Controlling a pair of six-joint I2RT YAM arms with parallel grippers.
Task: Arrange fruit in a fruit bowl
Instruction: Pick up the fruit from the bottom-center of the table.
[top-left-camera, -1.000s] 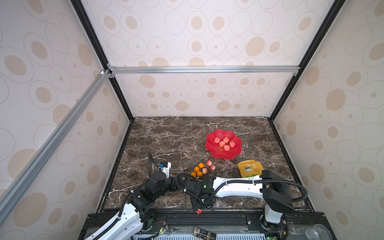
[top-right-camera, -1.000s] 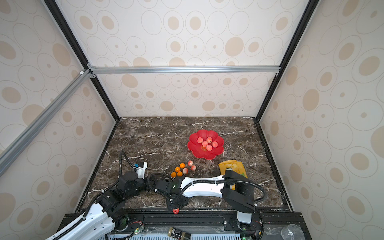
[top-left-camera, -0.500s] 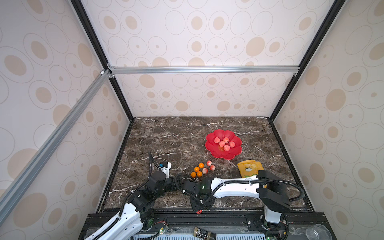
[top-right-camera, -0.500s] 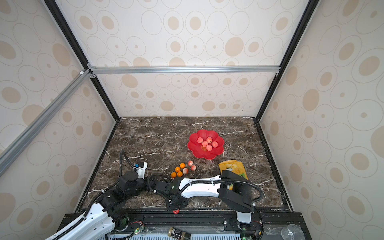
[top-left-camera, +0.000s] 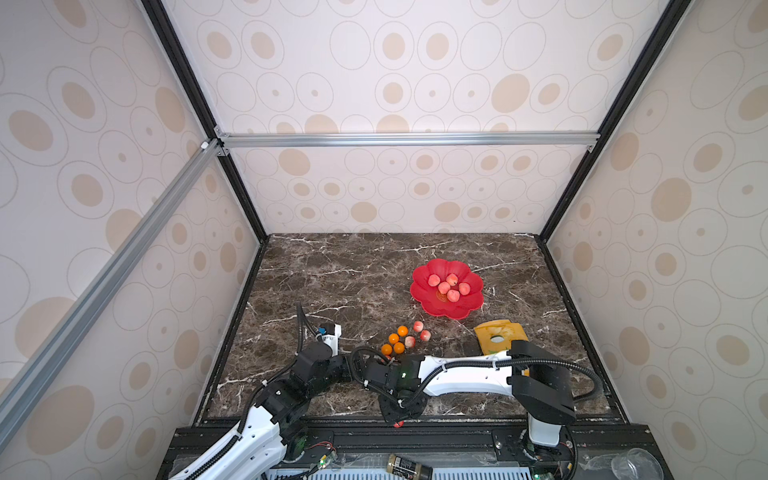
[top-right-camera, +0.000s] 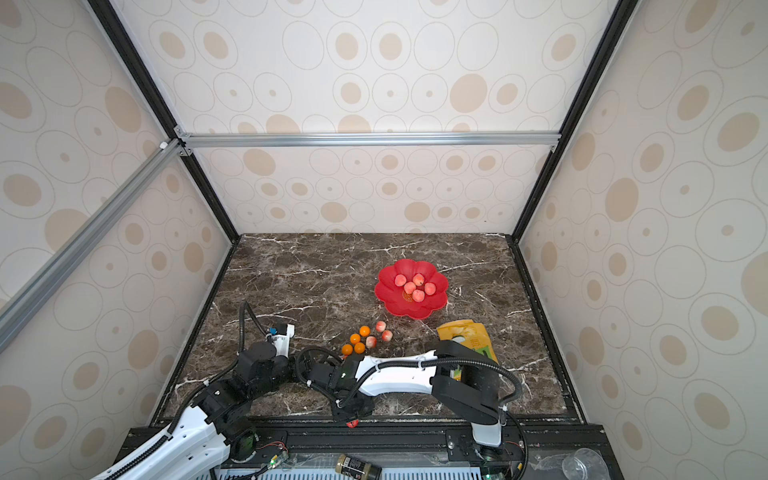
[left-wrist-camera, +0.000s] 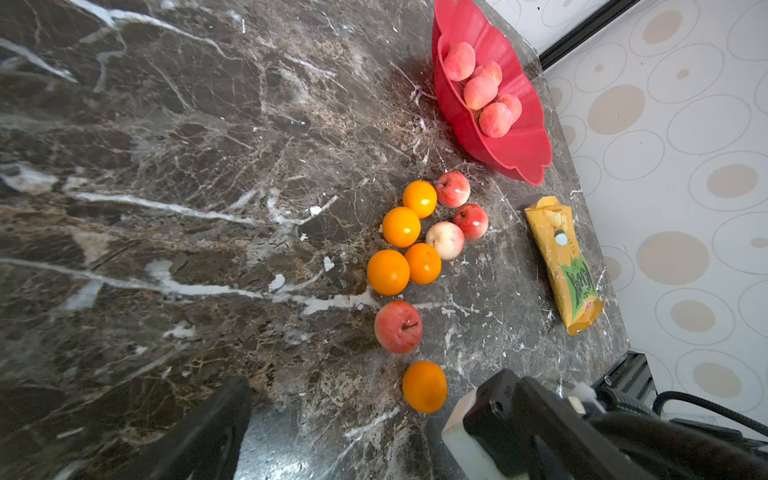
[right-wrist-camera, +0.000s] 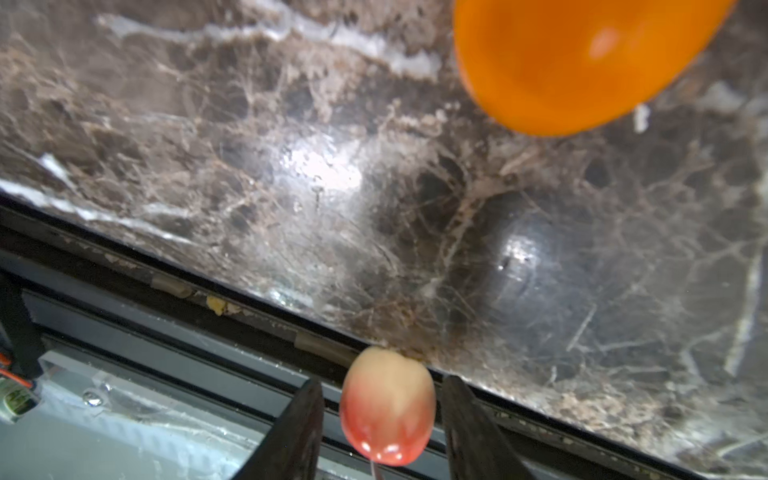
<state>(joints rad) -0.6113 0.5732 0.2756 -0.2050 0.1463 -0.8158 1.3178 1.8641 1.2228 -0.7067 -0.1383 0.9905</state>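
- The red scalloped fruit bowl (top-left-camera: 461, 309) is seen at about 2 o'clock from the middle of the marble tabletop (top-left-camera: 332, 282). Five pink peach-like fruits (top-left-camera: 444, 287) are heaped inside it.
- At 7 o'clock from the bowl, four orange tangerine-like fruits (top-left-camera: 393, 338) and three pink-red fruits (top-left-camera: 418, 326) are bunched together on the marble.
- In the left wrist view, a stemmed pink-red fruit (left-wrist-camera: 398, 327) and a single orange fruit (left-wrist-camera: 424, 386) are shown apart from that bunch, nearer the arms.
- A yellow snack bag (top-left-camera: 496, 336) is laid flat at 4 o'clock from the bowl.
- The right gripper (right-wrist-camera: 381, 380) is held low at the table's 6 o'clock edge. Its jaws are spread astride a lone pink-red fruit (right-wrist-camera: 388, 407), with a sliver of gap seen on each side.
- The left gripper (top-left-camera: 343, 371) is held low at 8 o'clock from the bunch, its jaws spread wide and empty.
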